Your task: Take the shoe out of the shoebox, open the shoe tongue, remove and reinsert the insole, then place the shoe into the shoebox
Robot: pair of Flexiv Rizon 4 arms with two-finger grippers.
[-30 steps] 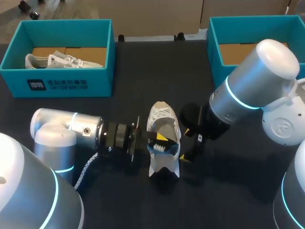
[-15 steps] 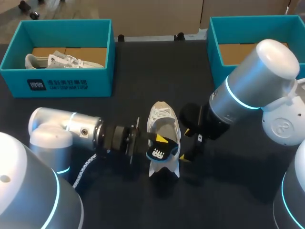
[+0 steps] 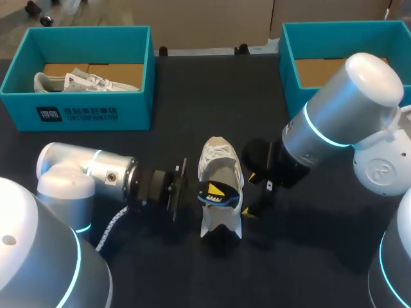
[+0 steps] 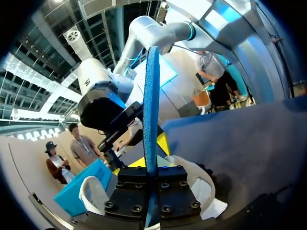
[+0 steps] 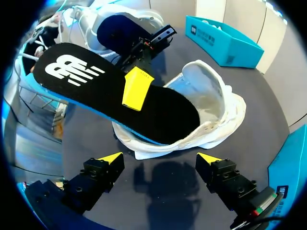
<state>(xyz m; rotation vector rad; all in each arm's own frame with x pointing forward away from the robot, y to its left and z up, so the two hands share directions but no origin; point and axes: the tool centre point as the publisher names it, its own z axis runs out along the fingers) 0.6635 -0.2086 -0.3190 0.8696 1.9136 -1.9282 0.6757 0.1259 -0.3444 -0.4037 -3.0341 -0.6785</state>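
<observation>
Over the shoe (image 3: pixel 218 160), lying 12-to-6, left claw (image 3: pixel 217 190) pinches the insole (image 5: pixel 96 96) edge-up; right claw (image 5: pixel 160 160) sits wide and empty at its 3 o'clock.

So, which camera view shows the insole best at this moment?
The right wrist view: the insole shows nearly its whole dark top face, above the white shoe, held by the left end effector. The left wrist view shows only its blue edge; the head view shows it small.
</observation>
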